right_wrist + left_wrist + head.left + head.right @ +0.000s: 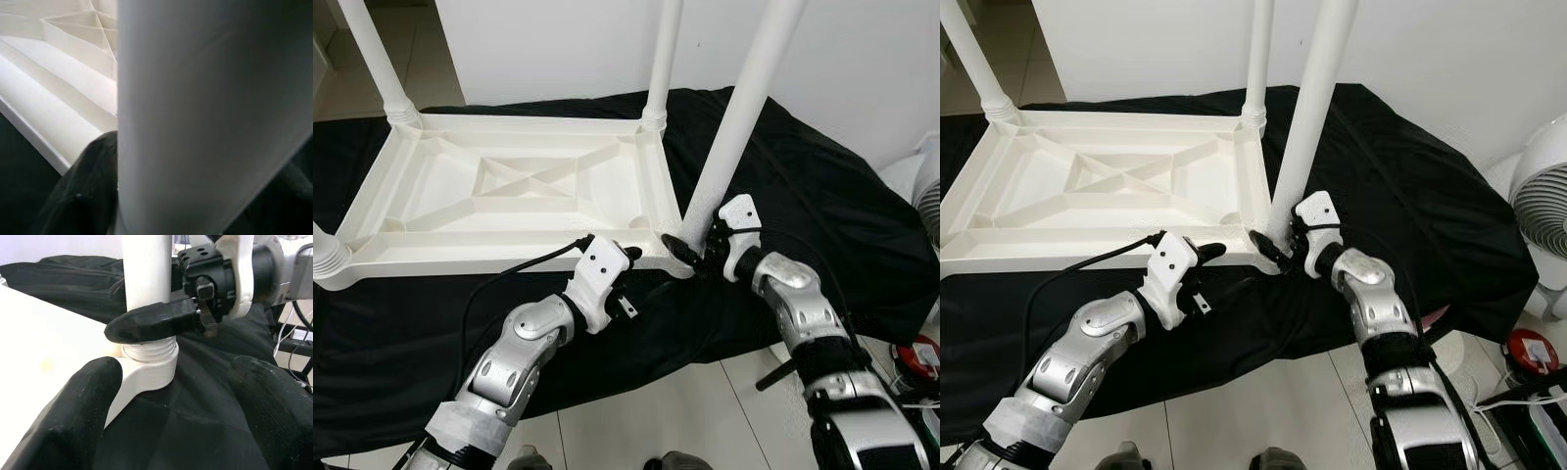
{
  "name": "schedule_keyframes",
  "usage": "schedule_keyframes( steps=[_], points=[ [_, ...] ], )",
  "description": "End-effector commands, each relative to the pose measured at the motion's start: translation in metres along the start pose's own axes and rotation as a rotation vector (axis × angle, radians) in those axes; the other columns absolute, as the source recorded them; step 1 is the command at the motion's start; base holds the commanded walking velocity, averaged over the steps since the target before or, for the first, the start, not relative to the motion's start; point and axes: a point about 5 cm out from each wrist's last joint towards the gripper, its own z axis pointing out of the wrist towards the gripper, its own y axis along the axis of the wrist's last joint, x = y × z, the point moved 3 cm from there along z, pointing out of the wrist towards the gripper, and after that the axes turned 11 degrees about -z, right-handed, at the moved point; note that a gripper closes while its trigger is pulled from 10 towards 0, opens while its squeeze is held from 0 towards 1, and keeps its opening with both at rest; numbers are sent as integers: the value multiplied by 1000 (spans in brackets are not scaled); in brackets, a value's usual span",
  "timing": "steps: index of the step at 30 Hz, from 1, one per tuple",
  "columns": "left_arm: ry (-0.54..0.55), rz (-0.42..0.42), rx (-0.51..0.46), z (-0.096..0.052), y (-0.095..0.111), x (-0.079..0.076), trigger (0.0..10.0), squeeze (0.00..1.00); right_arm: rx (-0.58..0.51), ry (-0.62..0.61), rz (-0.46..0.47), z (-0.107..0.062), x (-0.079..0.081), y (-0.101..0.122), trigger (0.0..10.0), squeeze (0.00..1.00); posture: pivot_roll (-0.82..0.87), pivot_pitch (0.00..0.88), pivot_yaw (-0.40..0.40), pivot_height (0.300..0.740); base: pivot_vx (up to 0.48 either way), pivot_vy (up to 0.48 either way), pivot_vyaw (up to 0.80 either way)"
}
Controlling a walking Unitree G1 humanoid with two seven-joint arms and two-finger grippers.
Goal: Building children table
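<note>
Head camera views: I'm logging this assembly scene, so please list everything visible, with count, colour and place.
Upturned plastic table top: one, white, ribbed underside up, on the cloth.
Round plastic table legs: four visible, white, at the corners; the near right leg is gripped at its threaded base.
Draped cloth: one, black, under the table top.
Electric fan: one, white, on the floor at far right.
Round object: one, red, on the floor by cables.
Left gripper: black fingers, open, near the table's front corner.
Right gripper: black fingers, shut on the near right leg.

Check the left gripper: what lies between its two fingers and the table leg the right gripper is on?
The white corner of the table top, and black cloth. In the left wrist view, the left gripper is open and short of the leg, which the right gripper clasps just above its threaded base.
</note>
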Motion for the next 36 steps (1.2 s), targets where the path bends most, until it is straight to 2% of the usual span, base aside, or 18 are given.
schedule_keyframes(
  steps=[1,13,14,21,23,25,26,30,31,32,33,35,36],
  points=[
    [-13,8,2,1,-1,-2,10000,0,23,35,1,-1,2,-7,0,0,64,0,-59,740,0,0,0],
    [-8,0,1,1,-1,-2,10000,0,25,92,9,0,7,-17,0,0,63,0,-56,740,0,0,0],
    [-11,4,2,1,-1,-2,10000,0,28,79,17,0,6,-18,10000,0,63,0,-56,740,0,0,0],
    [-20,6,6,0,-1,-3,10000,0,93,-48,55,-2,0,-29,10000,0,59,0,-52,740,0,0,0],
    [-20,6,6,0,-1,-3,10000,0,93,-48,55,-2,0,-29,10000,0,59,0,-52,740,0,0,0],
    [-24,3,8,0,-2,-4,10000,0,99,-131,105,-3,2,-31,10000,0,53,0,-49,740,0,0,0],
    [-24,3,8,0,-2,-4,10000,0,99,-131,105,-3,2,-31,10000,0,53,0,-49,740,0,0,0],
    [-28,-1,9,0,-2,-6,10000,0,115,-339,287,-3,2,-37,10000,0,47,0,-54,740,0,0,0],
    [-28,-1,9,0,-2,-6,10000,0,115,-339,287,-3,2,-37,10000,0,47,0,-54,740,0,0,0],
    [-29,-3,9,0,-3,-6,10000,0,123,-403,285,-5,2,-39,10000,0,46,0,-53,740,0,0,0],
    [-29,-3,9,0,-3,-6,10000,0,123,-403,285,-5,2,-39,10000,0,46,0,-53,740,0,0,0],
    [-32,-5,9,0,-3,-7,10000,0,146,-525,308,-8,4,-41,10000,0,43,0,-55,740,0,0,0],
    [-32,-5,9,0,-3,-7,10000,0,146,-525,308,-8,4,-41,10000,0,43,0,-55,740,0,0,0]
  ],
)
